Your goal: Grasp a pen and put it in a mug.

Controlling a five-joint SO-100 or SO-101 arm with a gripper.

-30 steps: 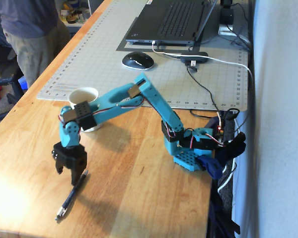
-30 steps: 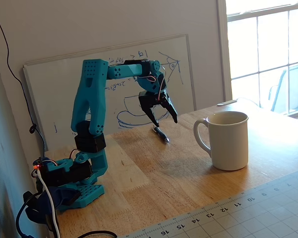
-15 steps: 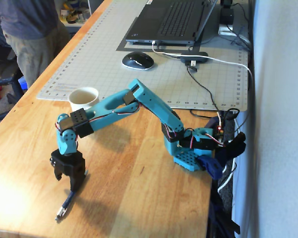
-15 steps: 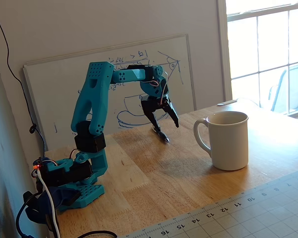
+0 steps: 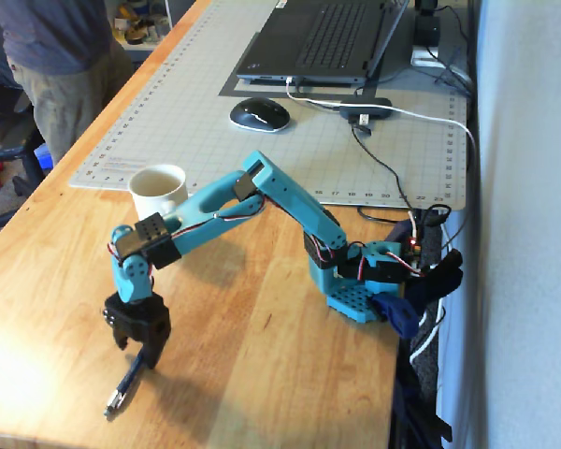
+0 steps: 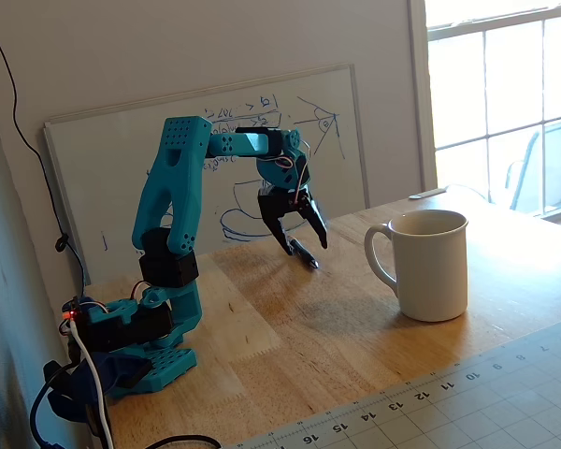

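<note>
Pen (image 5: 123, 384): slim, light, stiff, likely slippery; grip mid-barrel. Tool (image 5: 142, 353) jaws apart, straddling upper end. Mug (image 6: 430, 263) well apart.

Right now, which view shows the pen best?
The fixed view from above the desk: the pen lies lengthwise on the wood, silver tip clear, upper end hidden by the gripper. The low fixed view shows only a foreshortened stub of it below the open jaws.
</note>
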